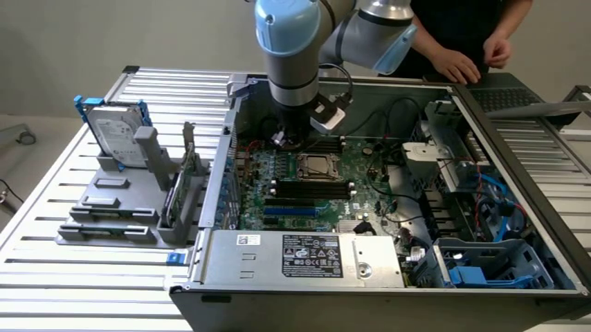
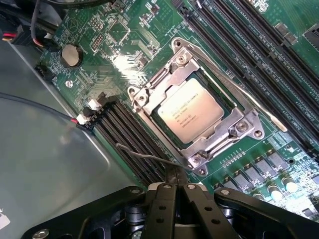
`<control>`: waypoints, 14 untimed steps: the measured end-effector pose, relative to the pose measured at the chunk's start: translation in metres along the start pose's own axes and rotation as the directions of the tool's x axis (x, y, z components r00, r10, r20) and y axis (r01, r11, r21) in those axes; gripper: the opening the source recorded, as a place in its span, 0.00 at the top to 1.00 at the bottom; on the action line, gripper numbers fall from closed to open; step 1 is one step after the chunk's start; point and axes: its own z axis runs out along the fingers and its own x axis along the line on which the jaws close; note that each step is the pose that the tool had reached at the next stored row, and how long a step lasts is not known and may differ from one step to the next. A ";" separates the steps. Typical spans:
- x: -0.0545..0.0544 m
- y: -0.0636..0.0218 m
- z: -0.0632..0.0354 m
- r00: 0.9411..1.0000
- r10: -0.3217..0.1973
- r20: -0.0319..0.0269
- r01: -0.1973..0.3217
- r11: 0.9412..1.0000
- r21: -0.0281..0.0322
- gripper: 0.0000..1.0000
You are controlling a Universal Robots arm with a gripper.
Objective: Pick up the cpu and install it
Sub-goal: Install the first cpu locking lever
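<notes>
Exterior view's left: grey rack [image 1: 111, 207] on the slatted table [image 1: 55, 290], with the hard drive [image 1: 118, 131] upright at its far end.

Middle: open case [image 1: 369, 311], arm [image 1: 293, 55] reaching down into it. The gripper [image 1: 284, 140] is low over the far-left part of the motherboard [image 1: 369, 200], just left of and beyond the socket [image 1: 319, 166].

Wrist view: gripper [image 2: 175, 185] fingers are pressed together with nothing between them. The cpu [image 2: 190, 110] lies flat in the socket [image 2: 149, 89], silver face up, metal frame around it. The gripper is close to it but not touching.

Power supply [image 1: 305, 257] sits along the case's near edge.

Exterior view's right: a person's hand [image 1: 457, 66] at the case's far rim, laptop [image 1: 517, 97] just beside it.
</notes>
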 end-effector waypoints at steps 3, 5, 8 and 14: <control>0.001 0.0005 0.0012 1.000 -0.001 0.000 0.001 1.000 -0.002 0.89; 0.001 0.0008 0.0017 1.000 -0.001 0.001 0.001 1.000 -0.002 0.89; 0.002 0.0014 0.0022 1.000 -0.001 0.001 0.001 1.000 -0.003 0.89; 0.002 0.0019 0.0024 1.000 -0.001 0.001 0.001 1.000 -0.004 0.89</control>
